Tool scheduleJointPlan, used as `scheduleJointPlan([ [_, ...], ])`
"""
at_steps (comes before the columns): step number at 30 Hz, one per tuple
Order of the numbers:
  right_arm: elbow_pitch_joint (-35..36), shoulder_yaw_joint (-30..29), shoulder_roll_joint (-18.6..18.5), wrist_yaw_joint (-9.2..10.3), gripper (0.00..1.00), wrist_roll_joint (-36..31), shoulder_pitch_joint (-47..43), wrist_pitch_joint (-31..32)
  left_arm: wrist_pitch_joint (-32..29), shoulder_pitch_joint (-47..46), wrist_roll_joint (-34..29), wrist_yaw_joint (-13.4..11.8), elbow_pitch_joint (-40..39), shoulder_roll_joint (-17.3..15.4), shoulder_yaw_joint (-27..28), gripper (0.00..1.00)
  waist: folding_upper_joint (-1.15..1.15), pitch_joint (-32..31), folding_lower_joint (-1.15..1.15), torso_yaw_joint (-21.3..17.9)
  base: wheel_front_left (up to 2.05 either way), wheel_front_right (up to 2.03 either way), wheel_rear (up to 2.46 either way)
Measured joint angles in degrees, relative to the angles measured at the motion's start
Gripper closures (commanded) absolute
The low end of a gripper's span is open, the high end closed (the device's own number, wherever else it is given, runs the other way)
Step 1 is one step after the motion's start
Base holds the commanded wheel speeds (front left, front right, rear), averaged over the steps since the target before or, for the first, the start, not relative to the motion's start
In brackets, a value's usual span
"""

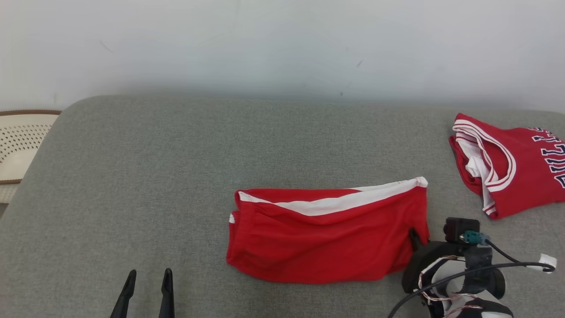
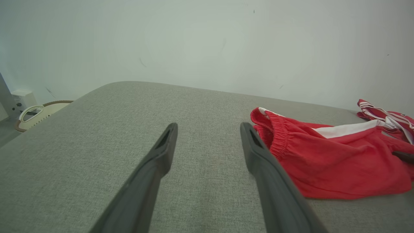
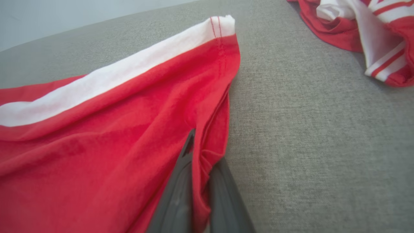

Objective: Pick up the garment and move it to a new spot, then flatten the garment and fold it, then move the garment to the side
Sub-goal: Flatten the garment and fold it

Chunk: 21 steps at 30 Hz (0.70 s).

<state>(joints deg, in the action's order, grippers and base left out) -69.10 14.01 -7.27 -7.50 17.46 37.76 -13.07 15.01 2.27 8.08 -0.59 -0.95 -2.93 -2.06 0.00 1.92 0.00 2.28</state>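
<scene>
Far left in head cam, a pale perforated basket [image 1: 17, 145] w/ a brown rim is sitting just off the edge of the grey fabric surface [image 1: 176, 176]. Left wrist cam is adding its white loop handle and a small white box [image 2: 22, 97] by the wall. Next, the left gripper [image 1: 149, 276] is hovering at the lower left over bare fabric. Left wrist cam is showing its jaws spread wide w/ nothing btw them. The garment, red shorts [image 1: 326, 234] w/ a white side stripe, is lying flat-ish right of centre on the surface. Left wrist cam is catching the gathered elastic waistband at the shorts' left end, near that gripper's right finger. The right gripper [image 1: 416, 238] is sitting at the shorts' right edge. Head cam is giving a dark fingertip against the cloth, plus wrist housing & cables. Right wrist cam is making it plain: jaws closed, pinching a bunched fold of red cloth by the leg hem. Far right, a red jersey [image 1: 516, 163] w/ white trim is lying apart from the shorts. Head cam is showing dark lettering on it, partly cut off by the frame edge.
</scene>
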Motion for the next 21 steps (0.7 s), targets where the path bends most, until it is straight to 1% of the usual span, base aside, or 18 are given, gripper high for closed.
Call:
scheduleJointPlan([
  [5,1.2,1.3,-1.5,0.00,1.00,0.2,-1.1,-0.7,0.0,0.1,0.3,-0.1,0.0,0.0,-0.1,0.00,0.00,-0.1,0.00,-0.5,0.00,0.00,0.00],
  [7,3.3,2.3,-2.1,0.00,1.00,0.6,-1.0,-1.2,0.0,0.1,0.4,-0.1,0.0,0.0,-0.3,0.00,0.00,-0.1,0.00,-0.9,0.00,0.00,0.00],
  [10,6.5,3.5,-1.4,0.00,1.00,2.5,-1.1,-1.6,0.0,0.1,0.4,-0.2,0.0,0.0,-0.6,0.00,0.00,-0.2,0.00,-1.0,0.00,0.00,0.00],
  [11,6.5,3.5,-1.4,0.00,1.00,2.5,-1.1,-1.6,0.0,0.1,0.4,-0.2,0.0,0.0,-0.6,0.00,0.00,-0.2,0.00,-1.0,0.00,0.00,0.00],
  [15,12.4,7.6,0.2,0.00,1.00,4.1,-2.3,-1.6,0.0,0.1,0.4,-0.4,0.1,0.0,-1.4,0.00,0.00,-0.5,0.00,-0.6,0.00,0.00,0.00],
  [21,22.5,14.2,0.9,0.00,1.00,6.6,-5.1,-1.2,0.0,0.1,0.5,0.1,0.7,0.0,-1.5,0.00,0.00,-1.0,0.00,0.6,0.00,0.00,0.00],
])
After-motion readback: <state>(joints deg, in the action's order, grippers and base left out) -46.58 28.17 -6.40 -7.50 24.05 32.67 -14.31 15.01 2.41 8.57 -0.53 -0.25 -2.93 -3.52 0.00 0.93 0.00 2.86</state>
